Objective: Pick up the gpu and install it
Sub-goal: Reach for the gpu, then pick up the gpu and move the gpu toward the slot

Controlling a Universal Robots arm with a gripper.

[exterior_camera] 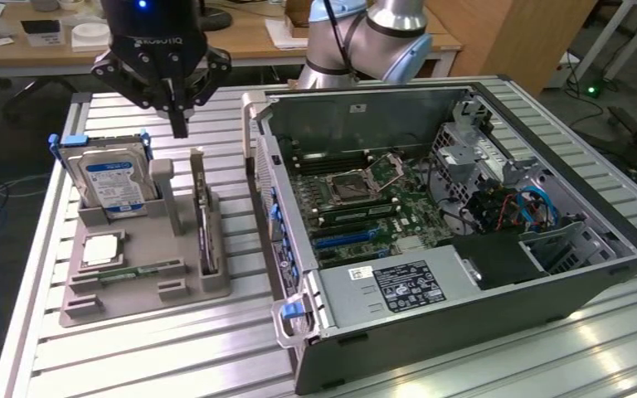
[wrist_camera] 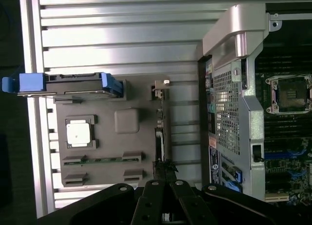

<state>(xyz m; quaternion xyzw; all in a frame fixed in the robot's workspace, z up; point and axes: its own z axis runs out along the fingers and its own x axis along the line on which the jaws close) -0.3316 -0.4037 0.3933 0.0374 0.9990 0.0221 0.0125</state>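
The gpu (exterior_camera: 201,217) stands on edge in a slot of the grey holder (exterior_camera: 175,240), at the side nearest the computer case. From the wrist view the gpu (wrist_camera: 159,135) is a thin dark strip with its metal bracket end (wrist_camera: 161,84) furthest from the fingers. My gripper (exterior_camera: 178,124) hangs above the holder's far end, just beyond the gpu, with its black fingers pressed together and nothing between them. In the wrist view the gripper (wrist_camera: 165,171) lines up over the near end of the card's edge.
The open computer case (exterior_camera: 584,274) lies at the exterior view's right, its motherboard with blue slots (exterior_camera: 347,239) exposed. The holder also carries a hard drive with a blue label (exterior_camera: 114,184), a square processor (exterior_camera: 99,249) and a memory stick (exterior_camera: 142,269). Slatted table (exterior_camera: 163,348) all around.
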